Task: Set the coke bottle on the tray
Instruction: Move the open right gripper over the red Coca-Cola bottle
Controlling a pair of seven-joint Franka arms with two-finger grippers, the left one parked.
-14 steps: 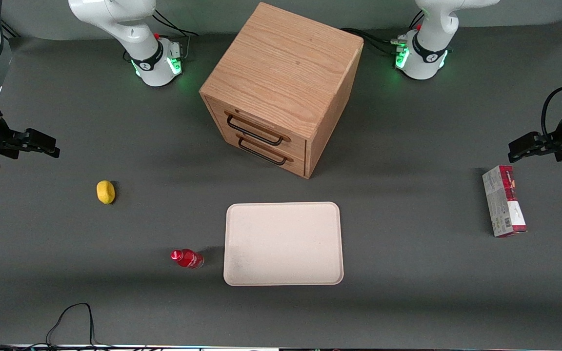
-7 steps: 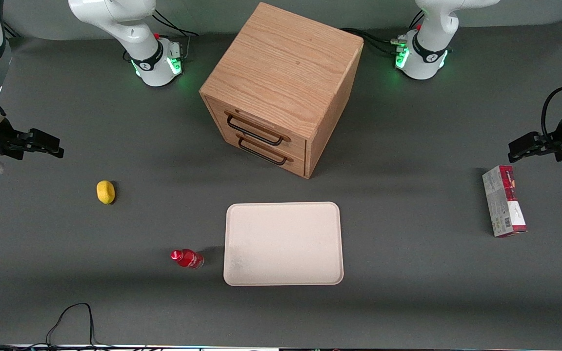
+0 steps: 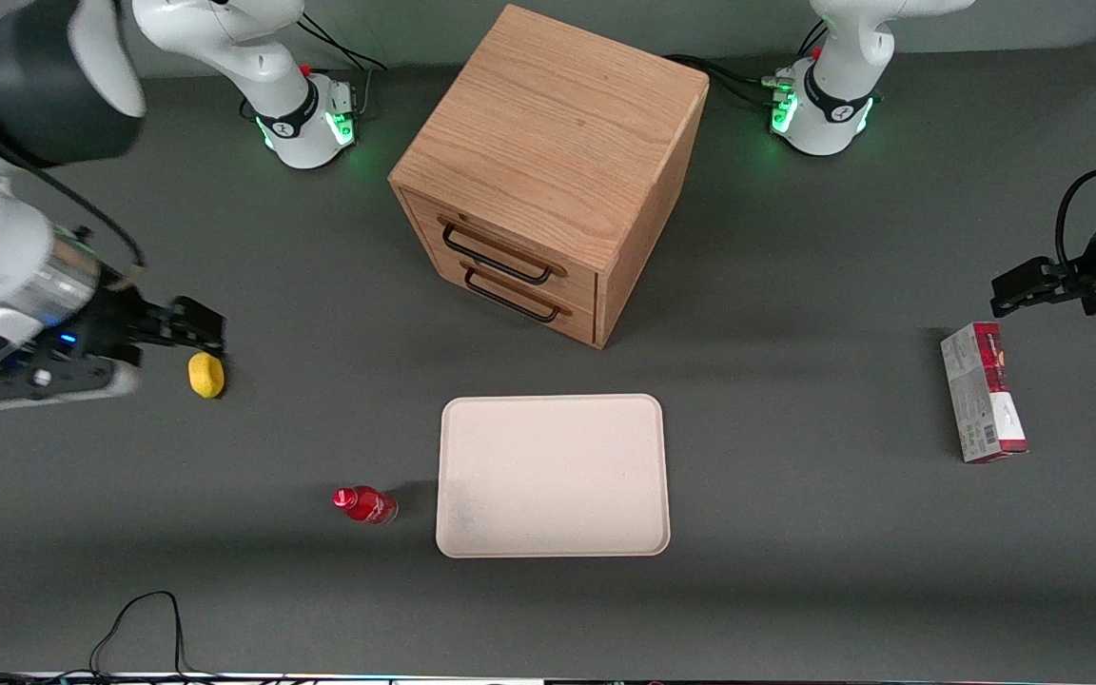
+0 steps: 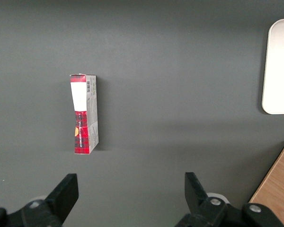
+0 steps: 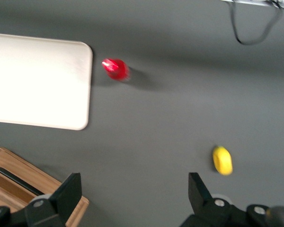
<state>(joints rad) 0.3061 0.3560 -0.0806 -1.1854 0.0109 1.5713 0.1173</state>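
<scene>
The coke bottle, small with a red cap and red label, stands on the dark table just beside the cream tray, toward the working arm's end. The tray is bare. My right gripper hovers open and holds nothing, high above the yellow lemon and farther from the front camera than the bottle. The wide gap between its black fingers shows only bare table.
A wooden drawer box with two black handles stands at the table's middle, farther from the front camera than the tray. A red-and-white carton lies toward the parked arm's end. A black cable loops at the near edge.
My right arm has swung in from the table's end toward the middle and nearer the front camera; the gripper now hangs high above the lemon. Bottle, tray and carton have not moved.
</scene>
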